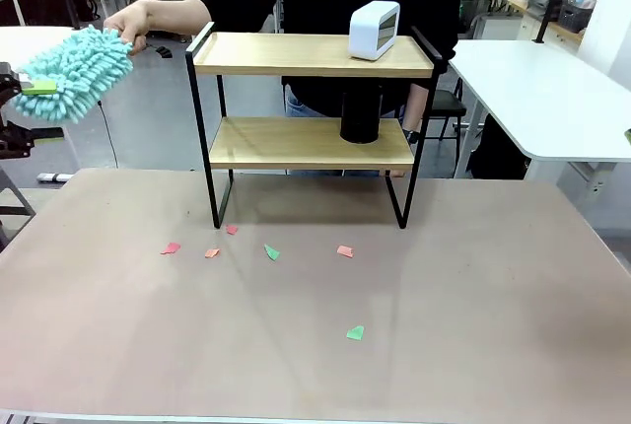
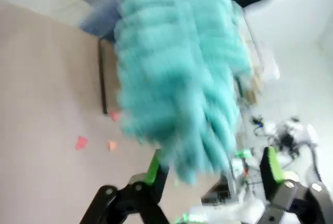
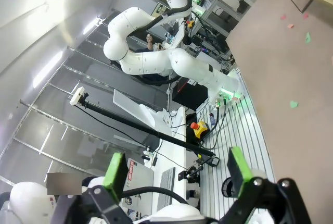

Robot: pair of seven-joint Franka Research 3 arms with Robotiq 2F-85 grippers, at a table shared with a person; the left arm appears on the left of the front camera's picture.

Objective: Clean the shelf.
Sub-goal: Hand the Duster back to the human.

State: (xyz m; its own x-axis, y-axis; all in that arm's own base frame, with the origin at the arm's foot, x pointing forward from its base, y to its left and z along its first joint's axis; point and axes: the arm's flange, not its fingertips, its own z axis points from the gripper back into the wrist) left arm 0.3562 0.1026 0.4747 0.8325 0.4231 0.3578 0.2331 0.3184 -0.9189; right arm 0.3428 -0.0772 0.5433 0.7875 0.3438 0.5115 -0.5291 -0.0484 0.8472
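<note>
So the left gripper (image 2: 213, 174) sits way out at the left edge of the table with its jaws spread wide, and the fluffy teal duster (image 2: 177, 73) hangs right in front of them, its lower end dipping into the gap between the green pads; I can't tell if it touches either one. The person's hand (image 1: 138, 20) has hold of the duster's far end up top, so to me this looks like a handover, though who's giving and who's taking I can't say. The duster's long axis runs roughly along the gripper's reach, angled up and away toward that hand. From the gripper, the shelf (image 1: 311, 54) is off to the right and farther across the table, well apart, with its boards running left-right, so any sweep would have to travel sideways to get there. The left arm is clearly the nearer one; the right gripper (image 3: 177, 174) is open too, holding nothing, and looks back over the robot's side, away from the shelf. Stuff in the way: a white clock (image 1: 375, 30) sits on the right part of the top board and a black cylinder (image 1: 361, 116) stands on the lower board beneath it, so the left halves of both boards are the easy bits. Small paper scraps (image 1: 271, 252) lie on the table (image 1: 493, 325) in front of the shelf legs.
</note>
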